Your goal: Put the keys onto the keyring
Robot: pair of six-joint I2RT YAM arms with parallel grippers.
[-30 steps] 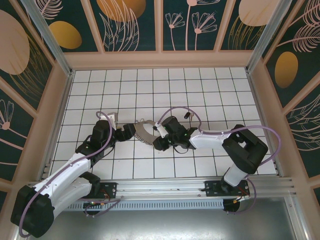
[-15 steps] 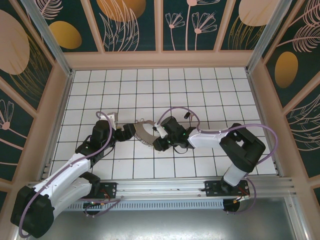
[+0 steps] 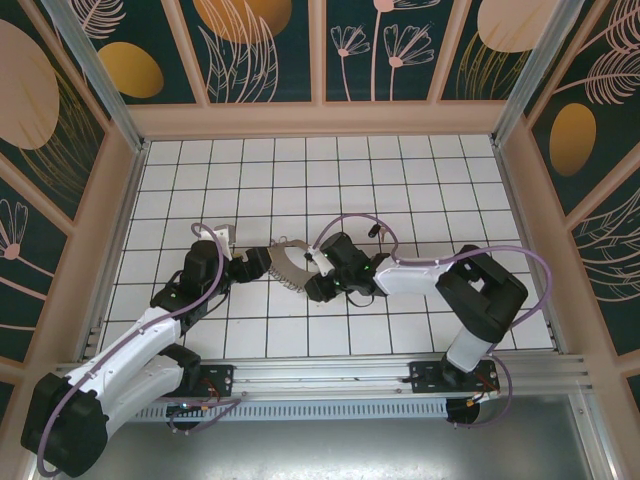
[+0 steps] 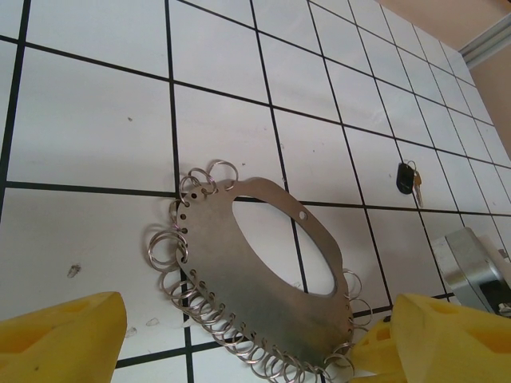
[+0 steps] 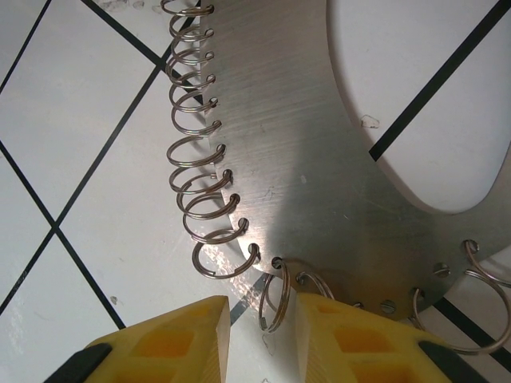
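The right gripper (image 5: 262,309) stood narrowly open around one split ring (image 5: 275,294) on the edge of the flat silvery steel keyring plate (image 5: 303,159). The left gripper (image 4: 239,323) gaped wide, held above the table to the plate's left. At two o'clock from the plate lay the small dark keys (image 4: 406,179), with open white tiles (image 4: 80,120) around them.

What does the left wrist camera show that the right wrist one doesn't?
Left wrist, not right: the small black-headed keys lying apart from the flat silvery metal keyring plate, its whole oval cut-out, and the wide-open left gripper. Right wrist, not left: one split ring standing in the gap between the fingers of the right gripper. Both: that plate, edged with small wire rings, on white tiles.
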